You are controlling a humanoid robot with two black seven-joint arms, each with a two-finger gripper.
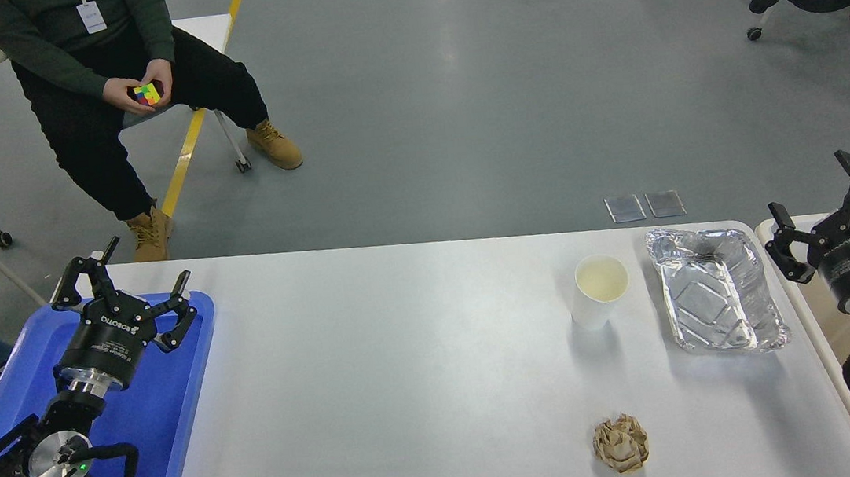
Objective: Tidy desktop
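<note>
A crumpled brown paper ball [620,445] lies nearest on the large white rectangular desktop [393,384], toward its right front, with bare surface all around it. Behind it stand a white paper cup [599,290], upright and open, and just to its right a crinkled silver foil tray [715,288] whose long axis runs front to back, close to the desktop's right edge. The robot's right gripper [825,216] hovers over a beige rectangular bin [802,294] just off that edge, fingers spread wide and holding nothing. The left gripper [122,290] hangs over a blue plastic tray [176,423] at the far left, likewise spread and empty. All three loose items lie to the right of centre, so the right arm looks the nearer one; the paper ball sits inward and toward the front from it, the foil tray between gripper and cup. The wide middle of the desktop offers open room. Beyond the table, a seated person [116,81] in dark clothes turns a coloured puzzle cube [147,93].
</note>
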